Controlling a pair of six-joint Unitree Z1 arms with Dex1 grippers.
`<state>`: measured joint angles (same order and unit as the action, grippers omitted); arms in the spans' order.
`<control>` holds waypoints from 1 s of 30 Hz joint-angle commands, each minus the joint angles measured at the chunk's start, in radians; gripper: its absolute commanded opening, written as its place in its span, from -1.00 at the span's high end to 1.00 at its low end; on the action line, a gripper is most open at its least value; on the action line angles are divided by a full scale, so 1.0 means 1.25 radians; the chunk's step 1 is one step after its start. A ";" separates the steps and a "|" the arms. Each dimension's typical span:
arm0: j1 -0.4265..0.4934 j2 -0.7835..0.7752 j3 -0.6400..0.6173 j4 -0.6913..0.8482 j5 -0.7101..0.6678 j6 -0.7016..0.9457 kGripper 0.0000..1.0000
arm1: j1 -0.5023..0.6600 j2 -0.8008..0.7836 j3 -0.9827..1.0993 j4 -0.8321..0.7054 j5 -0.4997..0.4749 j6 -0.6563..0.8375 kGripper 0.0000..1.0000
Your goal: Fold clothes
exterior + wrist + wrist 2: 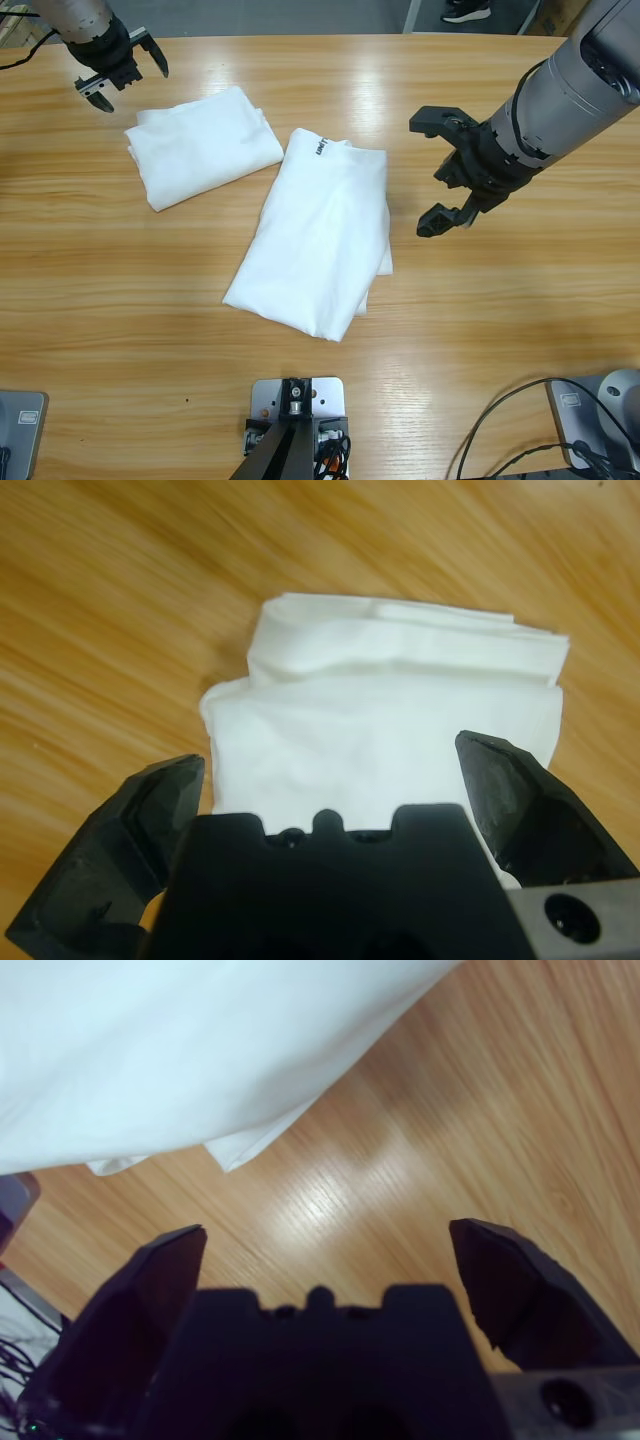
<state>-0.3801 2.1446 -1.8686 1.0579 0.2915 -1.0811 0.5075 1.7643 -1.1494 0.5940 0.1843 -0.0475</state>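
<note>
A long folded T-shirt (pixel 318 235) lies mid-surface (pixel 520 300), a black neck label at its far edge. The smaller folded garment (pixel 203 145) lies just beyond its far-left corner, apart. The left gripper (pixel 122 70), jaws wide, hovers past that garment. The right gripper (pixel 445 170), wide and empty, hangs over bare wood beside the T-shirt's right edge.

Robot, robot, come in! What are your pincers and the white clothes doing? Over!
Left pincer open, empty, by small folded garment. Right pincer open, empty, beside big folded shirt. Nothing in the way.
</note>
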 commanded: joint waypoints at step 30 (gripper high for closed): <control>-0.035 0.086 0.216 -0.218 -0.048 0.006 -1.00 | 0.001 -0.019 0.081 -0.045 -0.011 0.010 -1.00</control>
<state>-0.4016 2.2657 -1.7086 0.8183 0.2533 -1.0587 0.5075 1.7586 -1.0818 0.5454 0.1843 -0.0458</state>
